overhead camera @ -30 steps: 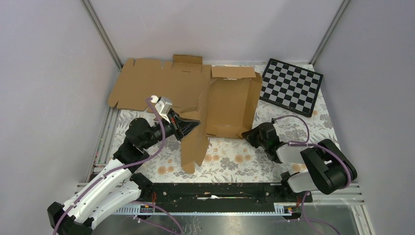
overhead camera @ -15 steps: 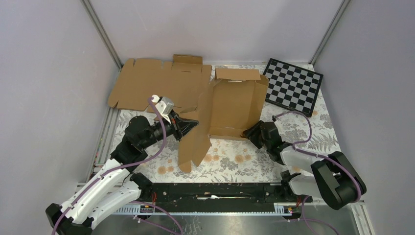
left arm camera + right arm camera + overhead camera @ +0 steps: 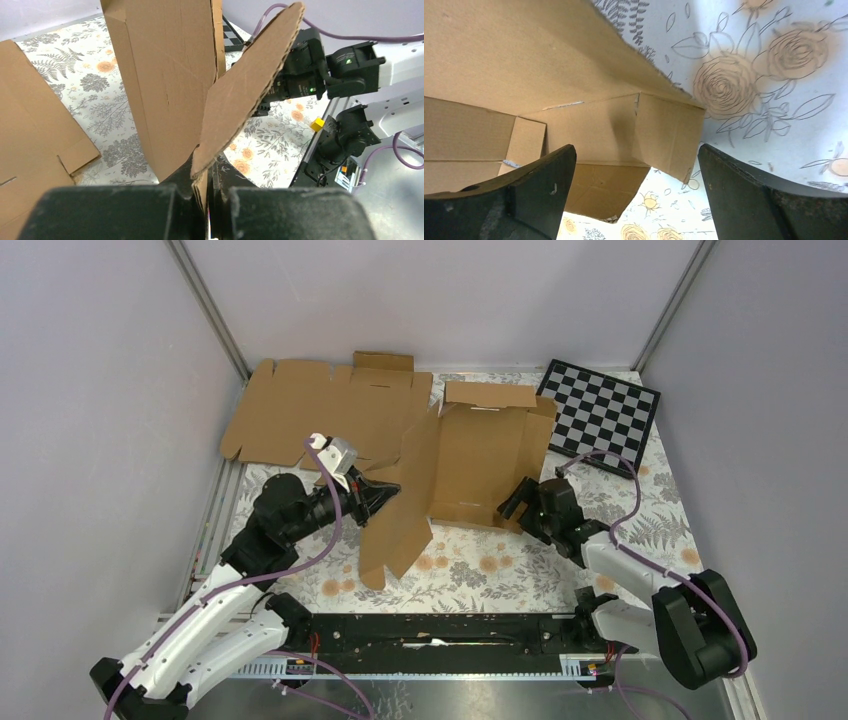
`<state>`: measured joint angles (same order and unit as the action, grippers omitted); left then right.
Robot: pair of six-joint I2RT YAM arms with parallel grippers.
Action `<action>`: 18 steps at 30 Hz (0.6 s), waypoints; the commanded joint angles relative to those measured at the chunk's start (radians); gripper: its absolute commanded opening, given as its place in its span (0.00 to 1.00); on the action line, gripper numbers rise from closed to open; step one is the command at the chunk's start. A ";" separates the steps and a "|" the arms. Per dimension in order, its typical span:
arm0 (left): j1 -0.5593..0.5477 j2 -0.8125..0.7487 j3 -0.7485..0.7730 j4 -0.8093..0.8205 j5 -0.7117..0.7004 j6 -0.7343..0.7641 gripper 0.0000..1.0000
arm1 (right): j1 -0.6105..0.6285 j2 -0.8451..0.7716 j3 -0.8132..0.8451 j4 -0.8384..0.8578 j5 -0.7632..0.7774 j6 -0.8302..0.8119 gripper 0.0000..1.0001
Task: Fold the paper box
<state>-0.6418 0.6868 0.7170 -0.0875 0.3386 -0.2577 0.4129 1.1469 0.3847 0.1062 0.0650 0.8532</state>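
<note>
The paper box [image 3: 482, 462] sits mid-table on the floral cloth [image 3: 500, 565], only half formed. Its base lies flat, with low walls raised along the far and right sides. A long side panel [image 3: 400, 525] runs from its left edge toward the near-left, tilted up off the cloth. We find the box just right of the flat cardboard sheet [image 3: 310, 410], which lies unfolded at the far-left of the table. On its other side is the checkerboard [image 3: 600, 418], so close to the right wall that we cannot tell whether they touch.

Our left gripper [image 3: 388, 490] reaches in from the left and is clenched on the long side panel. In the left wrist view the panel's corrugated edge drops straight down into the left gripper [image 3: 207, 192]. There it is pinched between the two dark fingers [image 3: 150, 205] with no gap showing, while the rest of the panel stands up ahead of the camera.

Our right gripper [image 3: 512, 502] sits at the box's near-right corner, low over the cloth. From the right wrist view its fingers [image 3: 524, 190] are spread wide and grasp nothing. A short corner flap [image 3: 669, 135] hangs between them, and as far as we can see it touches neither finger
</note>
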 commanded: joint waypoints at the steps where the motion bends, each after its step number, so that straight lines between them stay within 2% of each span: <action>1: -0.007 -0.015 0.061 -0.050 -0.026 0.059 0.00 | -0.066 -0.033 0.076 -0.157 -0.058 -0.126 0.99; 4: -0.007 -0.015 0.074 -0.066 -0.036 0.079 0.00 | -0.120 -0.061 0.084 -0.175 -0.162 -0.194 1.00; 8: -0.006 -0.013 0.081 -0.078 -0.040 0.093 0.00 | -0.173 -0.076 0.108 -0.189 -0.177 -0.284 1.00; 13: -0.007 -0.012 0.079 -0.078 -0.036 0.095 0.00 | -0.203 0.037 0.186 -0.142 -0.157 -0.361 1.00; 18: -0.007 -0.015 0.075 -0.078 -0.037 0.092 0.00 | -0.210 0.143 0.228 -0.020 -0.232 -0.407 0.96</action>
<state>-0.6426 0.6815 0.7593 -0.1646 0.3019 -0.1825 0.2092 1.2392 0.5652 -0.0151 -0.1017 0.5259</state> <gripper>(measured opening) 0.021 0.982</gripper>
